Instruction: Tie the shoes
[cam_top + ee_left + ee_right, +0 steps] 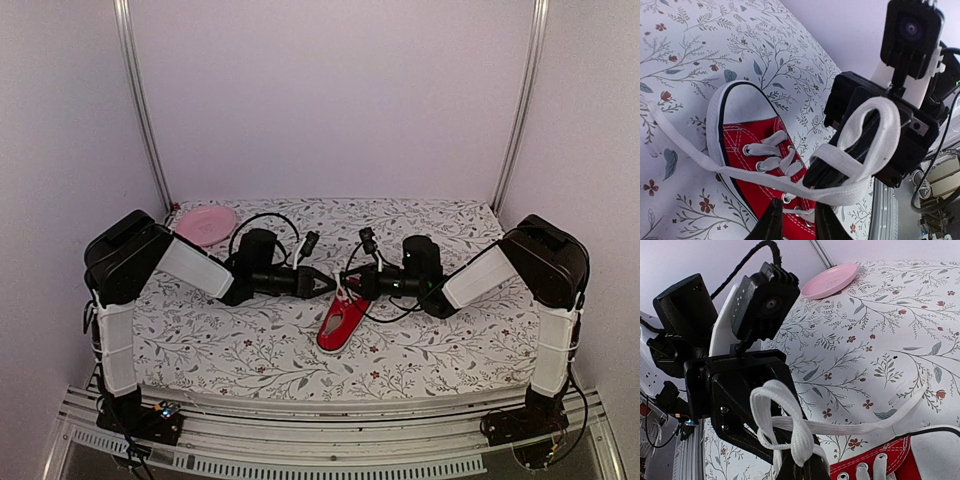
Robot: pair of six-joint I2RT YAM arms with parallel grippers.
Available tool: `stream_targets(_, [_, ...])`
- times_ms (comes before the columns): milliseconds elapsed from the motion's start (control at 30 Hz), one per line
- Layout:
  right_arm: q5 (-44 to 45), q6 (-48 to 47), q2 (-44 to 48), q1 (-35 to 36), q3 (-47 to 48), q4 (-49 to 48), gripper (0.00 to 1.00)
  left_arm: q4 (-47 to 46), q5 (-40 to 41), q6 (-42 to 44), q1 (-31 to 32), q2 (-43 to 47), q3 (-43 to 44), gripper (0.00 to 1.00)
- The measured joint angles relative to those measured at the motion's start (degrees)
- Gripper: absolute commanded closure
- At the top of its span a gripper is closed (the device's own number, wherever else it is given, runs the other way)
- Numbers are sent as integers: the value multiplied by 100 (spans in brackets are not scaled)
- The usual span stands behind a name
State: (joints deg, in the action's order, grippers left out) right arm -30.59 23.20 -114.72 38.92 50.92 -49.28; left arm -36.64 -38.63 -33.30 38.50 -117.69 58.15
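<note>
One red sneaker lies just right of the middle of the desk in the top view, with no second shoe in sight. Two arms reach in from the lower corners, and their two pincers meet just above it. The left pincer and right pincer are tip to tip.

In the right wrist view, the right pincer at the bottom edge is pressed together on the white laces, which rise from it in one loop. The left wrist view shows that same loop draped over the right pincer, and one free strand trailing to the left edge. The left pincer's fingers show a narrow gap with a strand across it; I cannot tell whether they grip.

One pink plate sits at the desk's upper left.
</note>
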Motion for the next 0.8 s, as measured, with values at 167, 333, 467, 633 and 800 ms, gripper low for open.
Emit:
stream_targets(167, [0,0,0,-2,0,-28,98,-48,-13,-46,7,0,-2,77])
stream_targets(333, [0,0,0,-11,0,-42,98,-177,-116,-94,20,-11,-2,77])
stream_targets(467, [0,0,0,-9,0,-42,98,-341,-170,-116,39,-11,-2,77])
stream_targets(633, [0,2,0,-11,0,-39,98,-426,-177,-151,48,-11,-2,76])
stream_targets(800, [-2,7,0,-11,0,-42,98,-470,-173,-212,61,-48,-2,77])
